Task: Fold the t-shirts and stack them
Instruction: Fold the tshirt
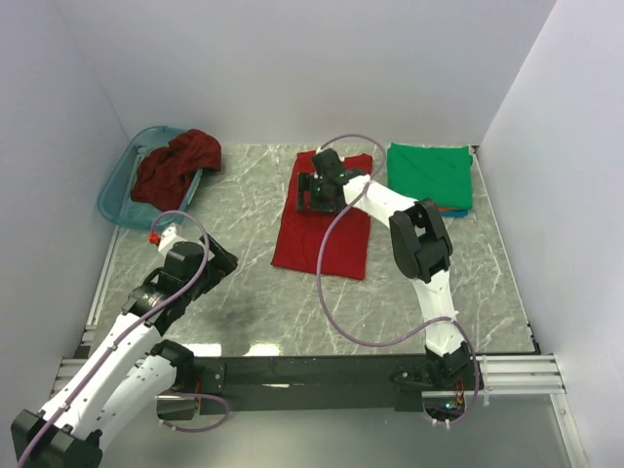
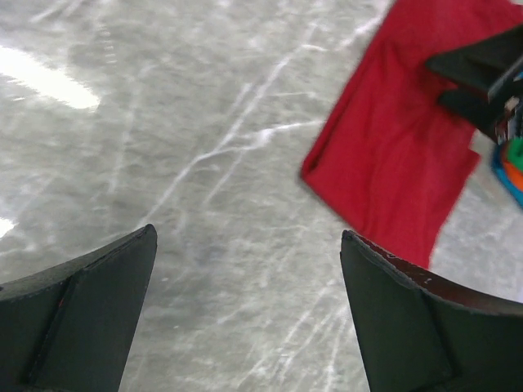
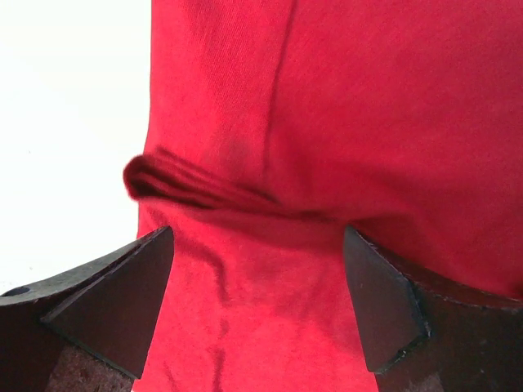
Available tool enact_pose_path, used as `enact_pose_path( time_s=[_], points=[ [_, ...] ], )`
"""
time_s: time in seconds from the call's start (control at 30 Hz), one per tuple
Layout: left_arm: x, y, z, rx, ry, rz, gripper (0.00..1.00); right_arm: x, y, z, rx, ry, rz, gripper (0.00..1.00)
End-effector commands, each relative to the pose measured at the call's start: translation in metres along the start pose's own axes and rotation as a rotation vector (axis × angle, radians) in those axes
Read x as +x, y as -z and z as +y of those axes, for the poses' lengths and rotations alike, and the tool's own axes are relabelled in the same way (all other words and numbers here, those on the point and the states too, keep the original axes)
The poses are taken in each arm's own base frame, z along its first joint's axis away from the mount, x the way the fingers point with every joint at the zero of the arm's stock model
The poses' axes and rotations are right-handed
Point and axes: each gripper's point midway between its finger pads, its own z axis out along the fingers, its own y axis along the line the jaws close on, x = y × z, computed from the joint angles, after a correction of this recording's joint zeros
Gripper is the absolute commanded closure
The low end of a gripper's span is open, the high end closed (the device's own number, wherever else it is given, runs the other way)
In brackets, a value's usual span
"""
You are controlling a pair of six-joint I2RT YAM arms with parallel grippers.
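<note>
A bright red t-shirt [image 1: 327, 239] lies folded lengthwise in the middle of the table; it also shows in the left wrist view [image 2: 400, 139] and fills the right wrist view [image 3: 327, 122]. My right gripper [image 1: 314, 193] is open just above its far part, jaws wide apart over a small ridge of bunched cloth [image 3: 196, 189]. My left gripper [image 1: 226, 261] is open and empty over bare table, left of the red shirt. A folded green t-shirt [image 1: 430, 174] tops a stack at the back right, with orange and blue edges [image 1: 454, 211] under it. A maroon t-shirt [image 1: 174, 166] lies crumpled in the basket.
A translucent teal plastic basket [image 1: 115, 193] stands at the back left corner. White walls close in the table on three sides. A black rail [image 1: 312, 370] runs along the near edge by the arm bases.
</note>
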Motion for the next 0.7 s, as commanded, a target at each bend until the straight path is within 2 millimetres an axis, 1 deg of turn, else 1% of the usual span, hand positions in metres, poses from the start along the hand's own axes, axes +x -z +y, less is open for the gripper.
enact_pose_path(
  time_s=[0.0,0.03,0.07,0.1,0.13,0.17,0.2,0.23,0.27,0.3,0.33,0.37,0.4,0.43,0.47,0.5,0.53,0.57,0.6,0.63,0.67],
  points=[
    [-0.002,-0.002,-0.022,0.102,-0.007,0.005,0.01,-0.047,0.028,0.005,-0.009,0.021,-0.102,0.10],
    [0.002,-0.002,-0.026,0.128,-0.017,0.025,0.01,-0.052,0.035,0.005,-0.010,0.019,-0.115,0.10],
    [0.001,-0.003,-0.033,0.159,-0.016,0.019,0.01,-0.054,0.040,0.004,-0.004,0.020,-0.128,0.09],
    [0.005,-0.007,-0.033,0.159,-0.022,0.034,0.00,-0.062,0.058,0.009,-0.019,0.022,-0.164,0.09],
    [0.007,-0.008,-0.036,0.173,-0.034,0.044,0.01,-0.063,0.067,0.009,-0.021,0.021,-0.175,0.10],
    [0.008,-0.010,-0.042,0.202,-0.038,0.052,0.01,-0.053,0.069,0.003,-0.011,0.012,-0.167,0.09],
    [0.012,-0.015,-0.043,0.199,-0.046,0.071,0.01,-0.061,0.094,0.007,-0.021,0.004,-0.218,0.09],
    [0.014,-0.018,-0.045,0.207,-0.056,0.080,0.00,-0.059,0.104,0.006,-0.027,-0.003,-0.232,0.09],
    [0.017,-0.020,-0.048,0.219,-0.062,0.095,0.01,-0.043,0.103,-0.009,0.012,-0.037,-0.234,0.09],
    [0.018,-0.027,-0.050,0.217,-0.063,0.099,0.00,-0.052,0.134,-0.010,0.013,-0.054,-0.313,0.09],
    [0.021,-0.030,-0.050,0.214,-0.063,0.109,0.01,-0.048,0.142,-0.016,0.024,-0.069,-0.340,0.09],
    [0.022,-0.034,-0.051,0.213,-0.066,0.117,0.00,-0.028,0.141,-0.030,0.053,-0.082,-0.326,0.09],
    [0.025,-0.040,-0.055,0.226,-0.074,0.130,0.01,-0.029,0.166,-0.030,0.040,-0.102,-0.377,0.09],
    [0.027,-0.043,-0.056,0.226,-0.080,0.137,0.00,-0.024,0.174,-0.039,0.068,-0.120,-0.401,0.09],
    [0.028,-0.047,-0.057,0.226,-0.084,0.143,0.00,-0.001,0.170,-0.055,0.100,-0.145,-0.377,0.09],
    [0.029,-0.054,-0.059,0.223,-0.090,0.147,0.01,0.000,0.192,-0.056,0.087,-0.164,-0.426,0.09],
    [0.033,-0.056,-0.060,0.228,-0.090,0.164,0.01,0.024,0.188,-0.076,0.141,-0.182,-0.411,0.08],
    [0.038,-0.063,-0.058,0.213,-0.095,0.183,0.01,0.032,0.192,-0.083,0.152,-0.216,-0.426,0.07],
    [0.041,-0.067,-0.060,0.217,-0.101,0.195,0.00,0.033,0.210,-0.086,0.140,-0.234,-0.473,0.07],
    [0.041,-0.071,-0.061,0.220,-0.107,0.195,0.02,0.051,0.208,-0.102,0.186,-0.245,-0.465,0.06],
    [0.044,-0.075,-0.061,0.213,-0.113,0.208,0.03,0.059,0.213,-0.107,0.193,-0.255,-0.461,0.05]
  ],
)
